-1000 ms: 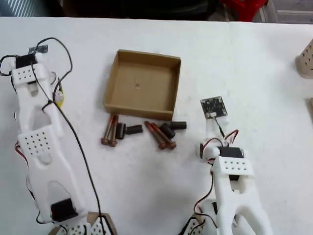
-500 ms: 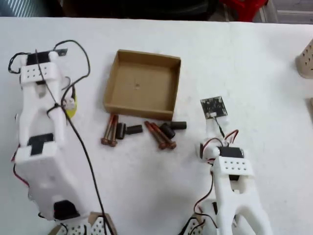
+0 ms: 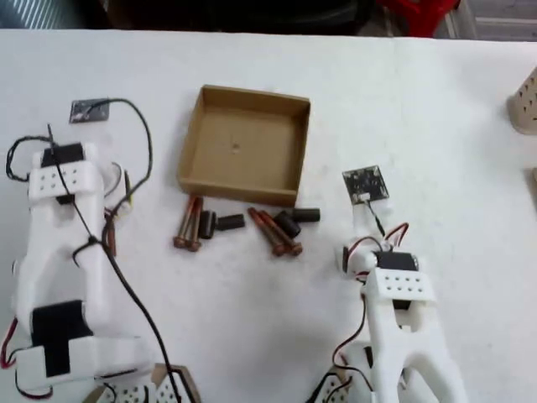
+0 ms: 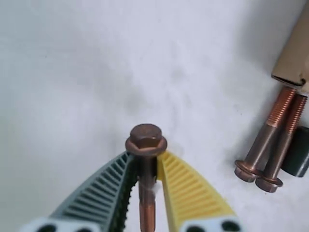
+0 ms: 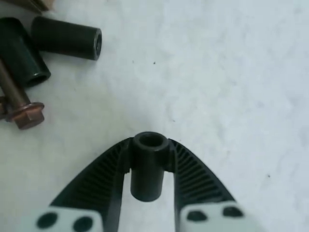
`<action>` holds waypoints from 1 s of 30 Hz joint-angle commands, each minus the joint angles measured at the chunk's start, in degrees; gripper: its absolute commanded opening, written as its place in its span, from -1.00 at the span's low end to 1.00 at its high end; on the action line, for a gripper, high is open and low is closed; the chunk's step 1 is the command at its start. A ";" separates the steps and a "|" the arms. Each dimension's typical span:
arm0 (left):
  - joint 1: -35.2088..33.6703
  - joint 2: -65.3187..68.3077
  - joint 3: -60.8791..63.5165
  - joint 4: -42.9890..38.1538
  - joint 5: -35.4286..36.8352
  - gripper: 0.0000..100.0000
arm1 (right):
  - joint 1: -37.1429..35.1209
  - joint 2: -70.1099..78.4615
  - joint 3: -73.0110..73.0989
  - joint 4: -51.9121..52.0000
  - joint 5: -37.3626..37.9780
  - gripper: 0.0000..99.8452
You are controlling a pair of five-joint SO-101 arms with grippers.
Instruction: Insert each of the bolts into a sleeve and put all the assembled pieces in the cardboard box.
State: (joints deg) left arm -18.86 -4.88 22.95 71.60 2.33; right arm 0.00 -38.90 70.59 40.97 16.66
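Note:
My left gripper (image 4: 145,164) is shut on a copper bolt (image 4: 146,140), held lengthwise between the grey and yellow fingers with its hex head sticking out over bare table. My right gripper (image 5: 148,152) is shut on a black sleeve (image 5: 148,166), open bore facing outward. The cardboard box (image 3: 237,189) stands open at the middle of the table. In front of it lie two bolt pairs (image 3: 189,222) (image 3: 275,232) and several loose sleeves (image 3: 230,222) (image 3: 307,215). The left arm (image 3: 59,252) is left of this pile, the right arm (image 3: 394,285) to its right.
Two bolts (image 4: 270,145) and a sleeve (image 4: 295,157) lie beside the box corner (image 4: 294,58). Two sleeves (image 5: 67,44) and a bolt head (image 5: 24,115) lie beyond the right gripper. A beige perforated block (image 3: 524,105) stands at the right edge. Cables loop around the left arm.
The left arm has drawn back from the far left of the table toward the near edge. The right arm has not moved.

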 commanded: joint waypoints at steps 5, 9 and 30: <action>0.13 -10.07 13.01 -16.53 0.00 -0.96 | -0.31 -1.54 -2.11 0.04 -0.97 -0.96; 0.13 -10.15 18.64 -23.91 0.00 -0.96 | -1.10 -1.63 -2.64 -0.31 -1.05 -0.96; 0.22 -9.71 25.32 -34.37 -0.44 -0.96 | -14.02 -1.63 -7.82 -6.20 -19.96 -0.96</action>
State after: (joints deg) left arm -18.86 -12.35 48.79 38.99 2.33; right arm -12.31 -38.81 66.02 38.77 -0.13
